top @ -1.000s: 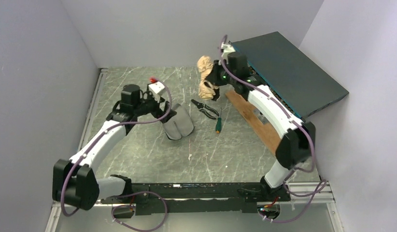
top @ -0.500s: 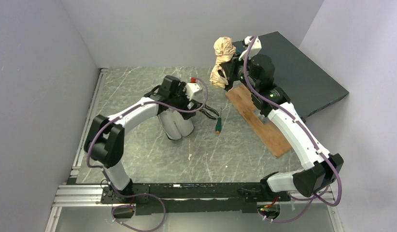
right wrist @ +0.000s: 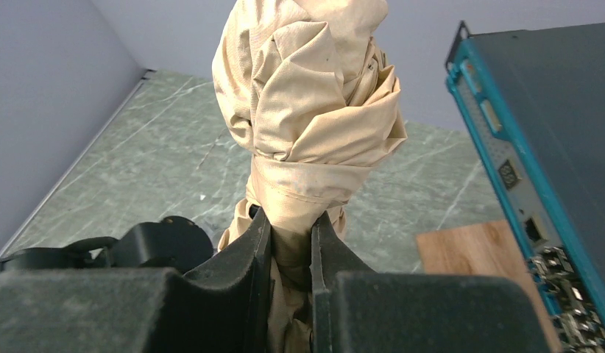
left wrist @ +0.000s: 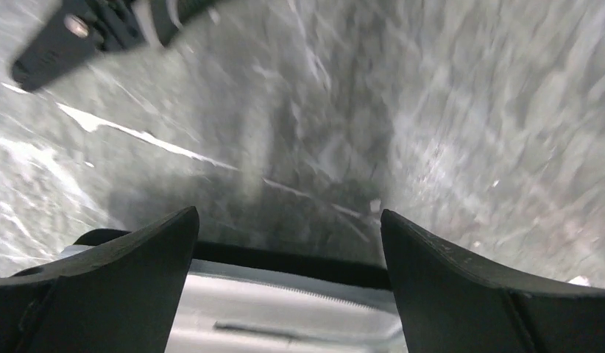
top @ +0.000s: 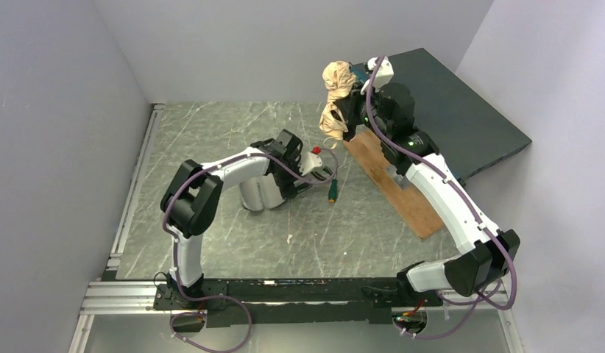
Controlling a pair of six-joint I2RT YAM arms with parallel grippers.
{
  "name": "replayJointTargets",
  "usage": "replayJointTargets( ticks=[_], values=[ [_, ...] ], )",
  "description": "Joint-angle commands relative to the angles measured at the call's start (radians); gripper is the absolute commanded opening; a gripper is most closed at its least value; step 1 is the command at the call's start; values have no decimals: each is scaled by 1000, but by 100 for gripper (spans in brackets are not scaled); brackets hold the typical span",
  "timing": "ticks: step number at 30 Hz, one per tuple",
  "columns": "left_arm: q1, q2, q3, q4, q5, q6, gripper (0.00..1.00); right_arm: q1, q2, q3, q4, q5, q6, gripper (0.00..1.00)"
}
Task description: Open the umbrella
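Observation:
The umbrella is folded, a bundle of crinkled beige fabric held upright in the air above the back of the table. My right gripper is shut on its narrow lower part. In the right wrist view the fabric bulges above the fingers, and the right gripper pinches the cloth tightly. The umbrella's handle is hidden. My left gripper hangs low over the table, well below and left of the umbrella. In the left wrist view it stands wide open, with the grey pouch's edge between its fingertips.
A grey pouch lies under the left forearm. A green-handled screwdriver lies just right of the left gripper, and a dark tool shows blurred in the left wrist view. A wooden board and a dark teal-edged box lie at the right.
The left arm has swung right and down, from beside the grey pouch to over the spot where the pliers lay. The right arm lifted the umbrella higher and further right, then held nearly still.

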Motion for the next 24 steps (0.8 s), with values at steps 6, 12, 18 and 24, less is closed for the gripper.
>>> replayJointTargets(
  ticks=[6, 12, 18, 24],
  values=[
    [110, -150, -245, -109, -125, 168, 100, 6, -6, -12, 151, -97, 28, 0],
    [318, -220, -334, -115, -132, 230, 100, 6, 9, -33, 138, -146, 27, 0],
    [533, -220, -362, -145, -118, 347, 100, 8, 22, -60, 152, -177, 17, 0],
    [637, -244, -420, -127, -101, 453, 99, 8, 62, -84, 156, -209, -26, 0]
  ],
)
